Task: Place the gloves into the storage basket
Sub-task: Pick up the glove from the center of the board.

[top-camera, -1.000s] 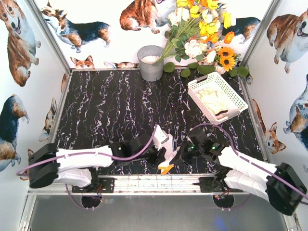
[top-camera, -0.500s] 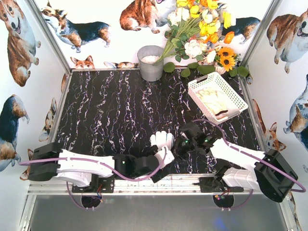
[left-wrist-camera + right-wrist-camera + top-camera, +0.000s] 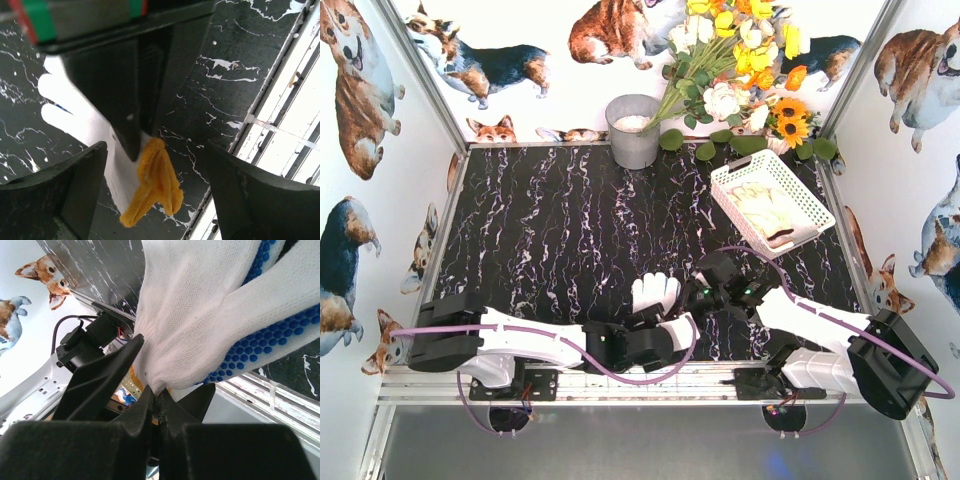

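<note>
Pinching a dotted glove [image 3: 190, 315], right gripper [image 3: 156, 395] jaws meet; left gripper [image 3: 155, 155] jaws gape.

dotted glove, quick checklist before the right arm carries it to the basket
1. Right gripper shut on the dotted glove: ok.
2. Left gripper open, not pinching the orange cuff: ok.
3. Left gripper clear of the cuff: not ok, cuff lies between its fingers.
4. Storage basket has room: ok, partly filled.
5. Grip firmness for the carry: cannot tell.

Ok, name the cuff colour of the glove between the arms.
Orange cuff on the white glove; clearest in left wrist view.
</note>
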`<action>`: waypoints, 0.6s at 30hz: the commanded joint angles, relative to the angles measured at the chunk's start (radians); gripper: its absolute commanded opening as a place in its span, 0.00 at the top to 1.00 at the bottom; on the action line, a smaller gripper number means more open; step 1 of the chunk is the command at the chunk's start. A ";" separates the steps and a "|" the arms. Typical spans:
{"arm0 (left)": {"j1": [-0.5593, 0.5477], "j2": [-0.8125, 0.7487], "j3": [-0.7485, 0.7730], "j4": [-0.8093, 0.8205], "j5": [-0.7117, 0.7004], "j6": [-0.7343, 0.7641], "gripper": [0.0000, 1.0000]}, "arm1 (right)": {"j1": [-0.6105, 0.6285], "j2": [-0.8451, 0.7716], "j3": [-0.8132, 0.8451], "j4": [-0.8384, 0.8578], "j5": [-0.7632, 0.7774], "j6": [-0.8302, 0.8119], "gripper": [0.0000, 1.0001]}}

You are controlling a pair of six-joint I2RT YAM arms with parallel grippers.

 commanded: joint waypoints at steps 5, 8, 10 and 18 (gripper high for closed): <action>-0.032 0.045 0.056 -0.017 -0.023 0.072 0.60 | 0.003 -0.012 0.016 0.084 -0.033 0.023 1.00; -0.046 0.049 0.046 -0.036 -0.033 0.057 0.80 | 0.000 -0.023 0.009 0.093 -0.018 0.035 1.00; -0.048 0.044 0.033 -0.049 -0.041 0.033 0.85 | -0.007 -0.043 -0.007 0.102 0.001 0.048 1.00; -0.048 0.040 0.014 -0.064 -0.084 -0.059 1.00 | -0.044 -0.142 -0.099 0.185 0.013 0.095 0.83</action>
